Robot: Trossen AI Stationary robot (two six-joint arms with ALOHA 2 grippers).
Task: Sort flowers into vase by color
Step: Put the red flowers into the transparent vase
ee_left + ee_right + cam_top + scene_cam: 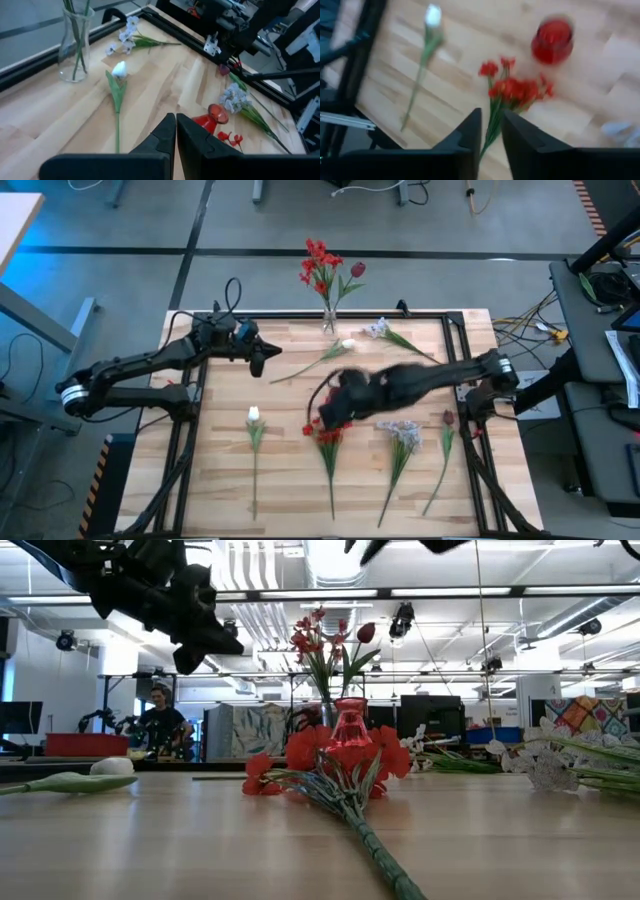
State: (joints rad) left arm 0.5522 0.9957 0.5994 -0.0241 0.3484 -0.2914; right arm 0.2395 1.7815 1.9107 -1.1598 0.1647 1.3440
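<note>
the red cluster flower (327, 437) lies at the near middle of the table (290, 480), its head just beside a small red vase (350, 726). the right gripper (491, 131) hovers over it, fingers a little parted, nothing held; looks like the pick-up step, needing a descent onto the stem. farther back the left gripper (176, 131) waits closed and empty. the glass vase (328, 318) at the far edge already holds red flowers.

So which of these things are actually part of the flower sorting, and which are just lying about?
In the job: clear vase holding red flowers, red vase, loose red bunch, white tulip, pale blue bunch, maroon bud, right hand over the red bunch, left hand waiting.
Lying about: floor cables, person in the room behind, black table frame.
</note>
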